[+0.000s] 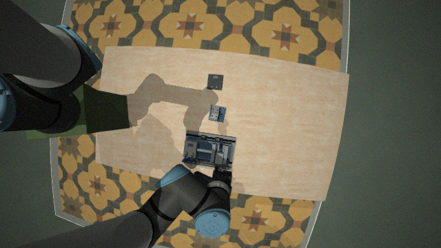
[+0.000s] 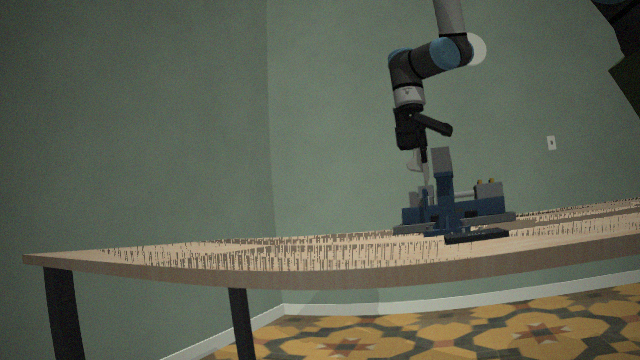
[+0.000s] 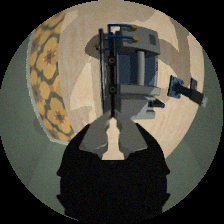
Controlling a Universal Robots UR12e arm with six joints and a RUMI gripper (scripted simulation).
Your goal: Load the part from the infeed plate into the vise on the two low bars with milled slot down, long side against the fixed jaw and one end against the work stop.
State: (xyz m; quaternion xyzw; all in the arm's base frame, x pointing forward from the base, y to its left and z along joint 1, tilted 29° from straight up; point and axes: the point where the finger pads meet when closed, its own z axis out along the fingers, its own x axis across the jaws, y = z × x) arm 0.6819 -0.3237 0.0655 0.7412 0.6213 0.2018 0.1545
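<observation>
One gripper (image 2: 424, 172) for you: fingers together, nothing between them, hanging above the vise's (image 1: 210, 151) near edge. One part (image 2: 442, 160), grey, upright in the blue V-block (image 2: 444, 192) between the infeed plate (image 1: 215, 82) and the vise. One wooden table (image 1: 282, 131) bearing all three fixtures.

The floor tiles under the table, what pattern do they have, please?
Yellow-and-grey geometric star tiles, clearest in the top view.
</observation>
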